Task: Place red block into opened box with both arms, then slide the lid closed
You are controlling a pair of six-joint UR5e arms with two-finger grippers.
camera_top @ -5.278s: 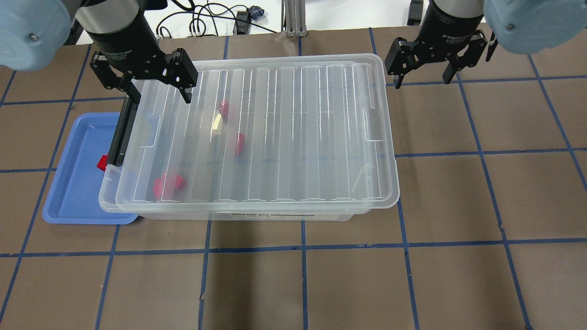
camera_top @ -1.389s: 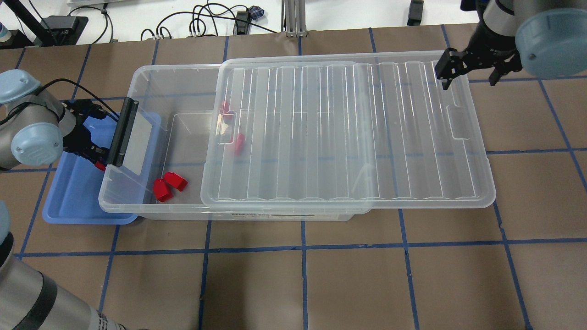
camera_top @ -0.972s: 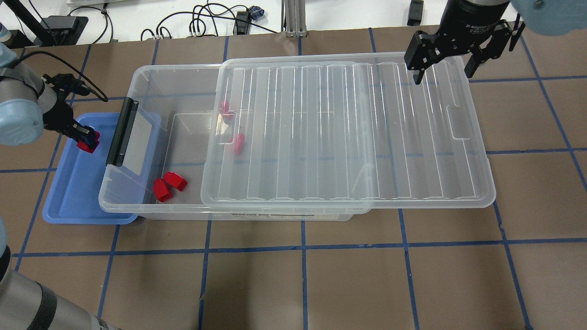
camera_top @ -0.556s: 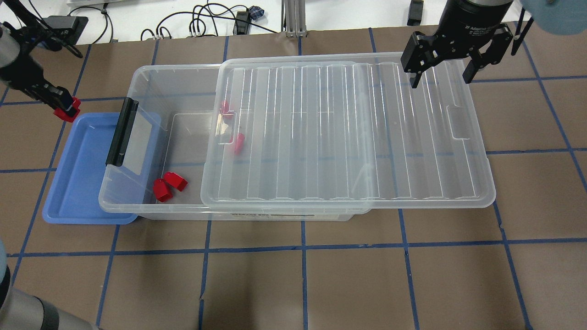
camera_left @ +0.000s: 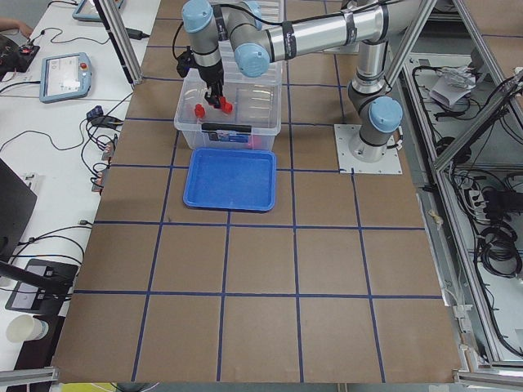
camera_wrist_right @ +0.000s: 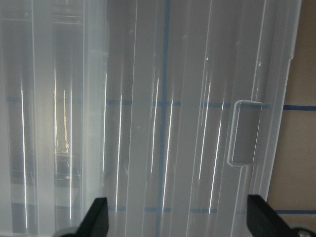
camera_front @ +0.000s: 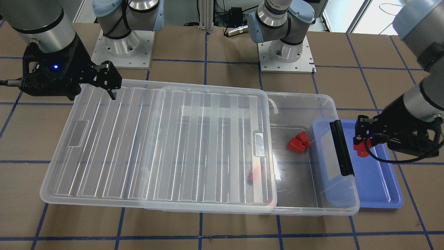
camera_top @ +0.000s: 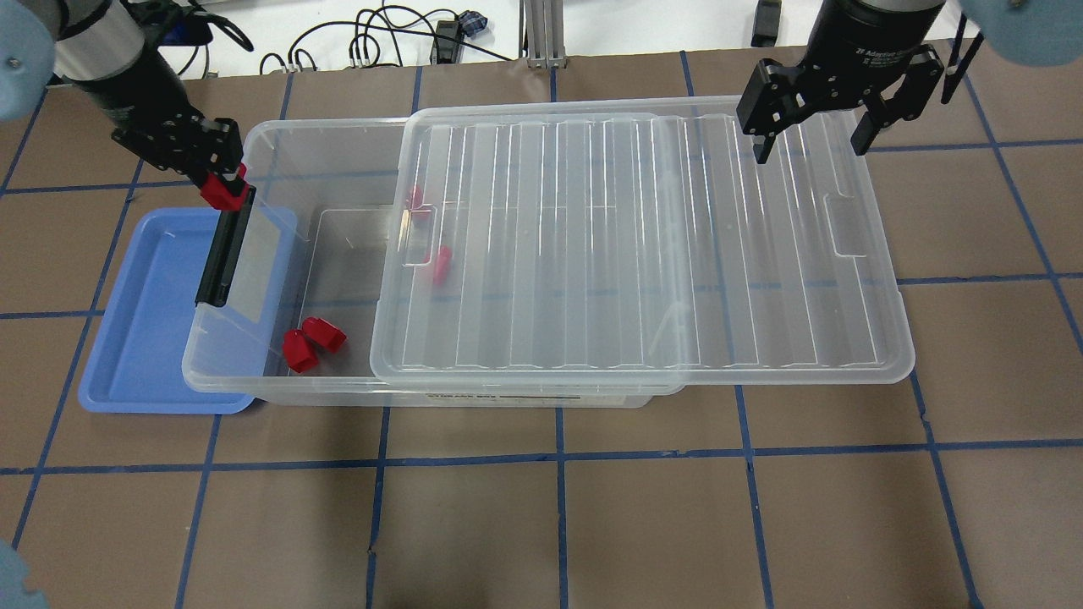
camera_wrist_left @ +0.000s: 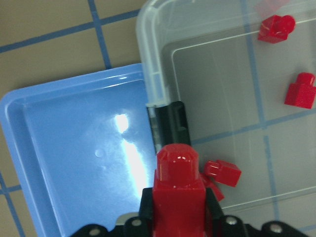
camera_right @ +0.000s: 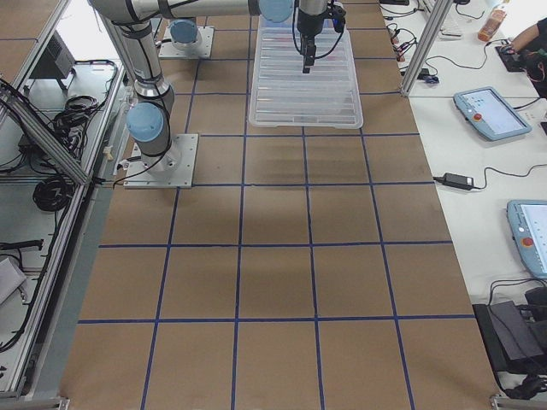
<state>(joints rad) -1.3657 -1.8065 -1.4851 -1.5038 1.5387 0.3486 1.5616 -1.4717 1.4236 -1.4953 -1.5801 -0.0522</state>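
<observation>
The left tool (camera_top: 222, 179) is clamped on the block (camera_top: 227, 194), whose stud points away from the wrist. In the left wrist view the block (camera_wrist_left: 177, 190) hangs over the near end of the clip bar (camera_wrist_left: 171, 126), right where the box (camera_top: 279, 391) meets the tray (camera_top: 140, 338) — lifted, not yet inside the box. The tray lies partly under the box's left end. Inside the open part of the box sit loose blocks (camera_top: 311, 340), two of them touching near the front wall and two more farther in, seen through the edge of the lid (camera_top: 643, 245). The lid is slid toward the robot's right, so it overhangs the box's right end and leaves the left end uncovered. The right tool (camera_top: 808, 127) has its fingers (camera_wrist_right: 98, 218) spread wide above the lid's far right corner, gripping nothing — it does not touch the lid. Everything rests on the brown bench (camera_top: 592, 524) gridded with blue tape.
</observation>
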